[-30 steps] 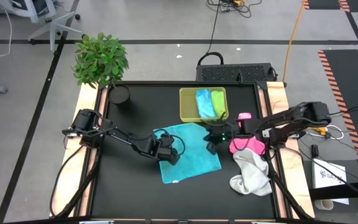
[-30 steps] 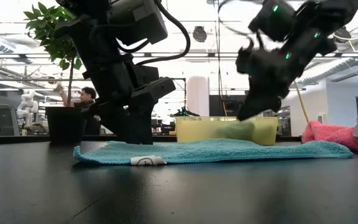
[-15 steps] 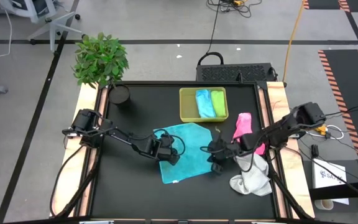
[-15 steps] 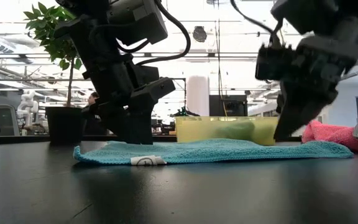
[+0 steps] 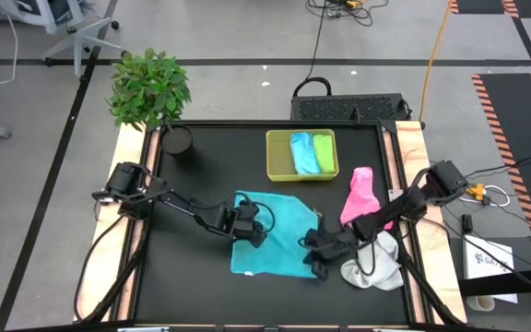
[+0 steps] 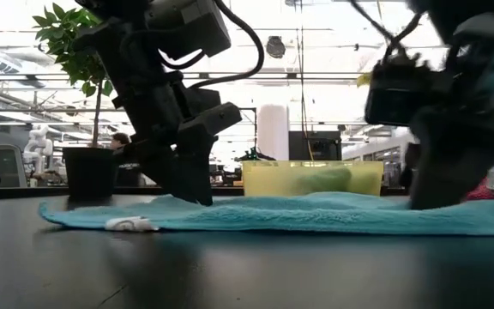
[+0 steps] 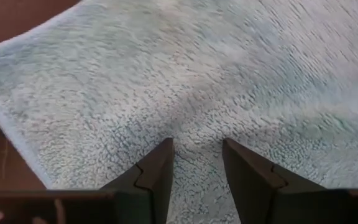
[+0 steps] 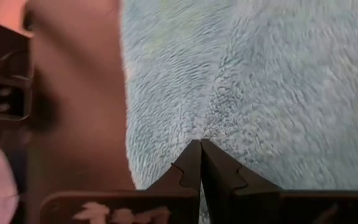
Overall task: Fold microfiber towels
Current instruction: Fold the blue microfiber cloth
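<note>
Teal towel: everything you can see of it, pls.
The teal towel is a fluffy microfiber cloth lying spread flat on the black table, below the yellow-green tray in the high view. A small white tag sits at one edge. The left gripper, fingers apart, presses down on its left part; the right gripper is shut, pinching its right edge. The white towel lies just right of it.

Bench surroundings
A potted plant stands at the black bench's far left corner; a yellow-green tray sits mid-back
</note>
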{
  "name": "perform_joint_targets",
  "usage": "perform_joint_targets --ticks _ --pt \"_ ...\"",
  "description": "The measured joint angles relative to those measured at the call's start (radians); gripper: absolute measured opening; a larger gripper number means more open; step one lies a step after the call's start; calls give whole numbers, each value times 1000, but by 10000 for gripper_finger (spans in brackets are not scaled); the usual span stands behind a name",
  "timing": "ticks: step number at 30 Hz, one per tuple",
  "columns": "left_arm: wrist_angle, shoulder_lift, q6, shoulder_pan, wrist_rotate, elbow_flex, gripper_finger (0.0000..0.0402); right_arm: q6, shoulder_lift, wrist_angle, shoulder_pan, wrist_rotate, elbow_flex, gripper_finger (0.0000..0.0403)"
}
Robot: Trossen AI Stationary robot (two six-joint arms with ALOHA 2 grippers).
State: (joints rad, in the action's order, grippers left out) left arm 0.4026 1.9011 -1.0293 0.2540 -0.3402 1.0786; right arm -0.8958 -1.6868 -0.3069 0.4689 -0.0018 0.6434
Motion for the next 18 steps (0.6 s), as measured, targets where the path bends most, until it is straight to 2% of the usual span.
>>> perform_joint_targets --ticks 3,8,12,18 --pt "2 0 4 14 34 0 143 -41 -6 -2 46 2 0 0" --pt "-7 -1 -13 63 127 2 143 -55 9 6 57 -1 -1 0" --pt "-6 -25 -25 103 113 -1 143 -14 33 18 36 -2 -3 0" --pt "41 -120 -27 113 20 8 143 59 84 23 -19 0 -3 0"
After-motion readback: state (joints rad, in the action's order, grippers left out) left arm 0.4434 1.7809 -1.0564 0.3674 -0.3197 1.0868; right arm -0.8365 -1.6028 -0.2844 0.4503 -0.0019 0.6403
